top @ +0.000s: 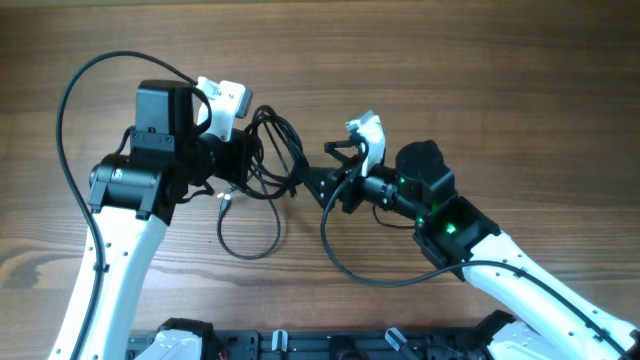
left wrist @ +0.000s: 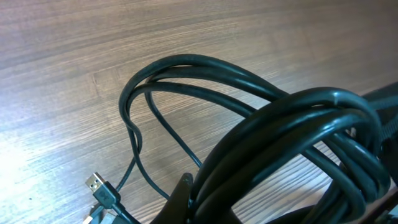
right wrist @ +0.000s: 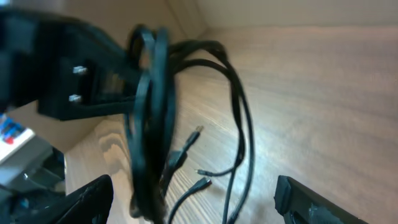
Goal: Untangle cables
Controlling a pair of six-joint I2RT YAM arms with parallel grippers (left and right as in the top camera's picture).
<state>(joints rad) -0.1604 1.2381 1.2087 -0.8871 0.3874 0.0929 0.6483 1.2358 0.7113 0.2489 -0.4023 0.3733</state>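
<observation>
The cables are held bunched in a tangle of loops above the wooden worktop, between the two arms. The left gripper is clenched on the bundle, and its wrist view shows the thick cluster of strands raised off the wood. One loose loop trails towards the near edge, and a metallic plug rests beside it. The right gripper stands released, its fingers spread wide either side of the hanging strands.
</observation>
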